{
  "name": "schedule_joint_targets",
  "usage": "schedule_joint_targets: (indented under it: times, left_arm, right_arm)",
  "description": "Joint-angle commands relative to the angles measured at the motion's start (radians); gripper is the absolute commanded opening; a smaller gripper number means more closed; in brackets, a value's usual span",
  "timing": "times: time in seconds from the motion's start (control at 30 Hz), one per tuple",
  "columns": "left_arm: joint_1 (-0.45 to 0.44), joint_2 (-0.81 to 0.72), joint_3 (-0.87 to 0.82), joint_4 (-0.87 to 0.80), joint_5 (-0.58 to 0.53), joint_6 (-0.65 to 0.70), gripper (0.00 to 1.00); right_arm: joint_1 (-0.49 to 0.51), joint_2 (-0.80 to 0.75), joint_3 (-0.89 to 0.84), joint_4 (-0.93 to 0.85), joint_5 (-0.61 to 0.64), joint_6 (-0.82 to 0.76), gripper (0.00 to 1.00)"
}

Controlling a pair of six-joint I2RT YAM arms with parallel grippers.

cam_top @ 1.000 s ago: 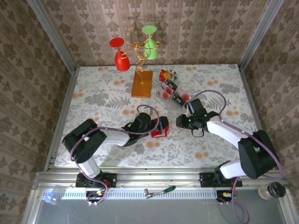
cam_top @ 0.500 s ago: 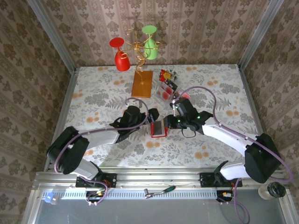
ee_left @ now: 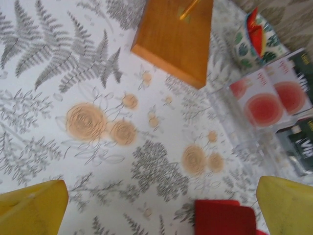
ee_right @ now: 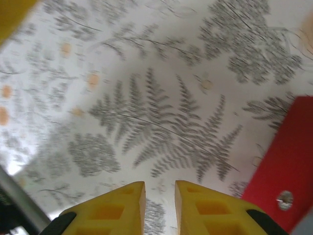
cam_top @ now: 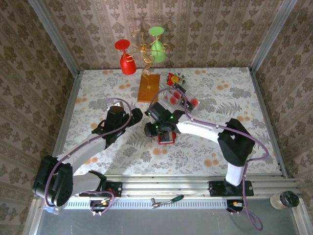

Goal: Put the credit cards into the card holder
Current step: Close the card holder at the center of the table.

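Top external: card holder (cam_top: 167, 138) arm-covered.

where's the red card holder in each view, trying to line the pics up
Top external: the flat bright-red rectangular card holder lies at table centre, partly under the right arm's wrist.
Left wrist: its corner pokes in at the bottom edge, right of centre.
Right wrist: it runs along the right edge, lower half, with a small metal stud.
Shared landmark: the white tablecloth with grey fern and orange flower print.
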Motion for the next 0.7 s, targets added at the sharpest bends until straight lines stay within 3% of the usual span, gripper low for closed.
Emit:
schedule_joint_targets:
  times: [0.0,0.2,0.67]
  left_arm:
    - [0.001,-0.003,-0.007,-0.070,0.015,0.051,1.00]
    - [-0.024,0.052,0.028,-0.088,0.031,0.105,1.00]
    - [-0.224,0.301,0.203,-0.204,-0.040,0.327,1.00]
  right_arm:
    - [-0.028,-0.018,-0.029,-0.041,0.054,-0.007,0.24]
    - [-0.070,-0.075,-0.148,-0.003,0.069,0.016,0.23]
    - [-0.121,-0.116,-0.320,0.087,0.055,0.044,0.22]
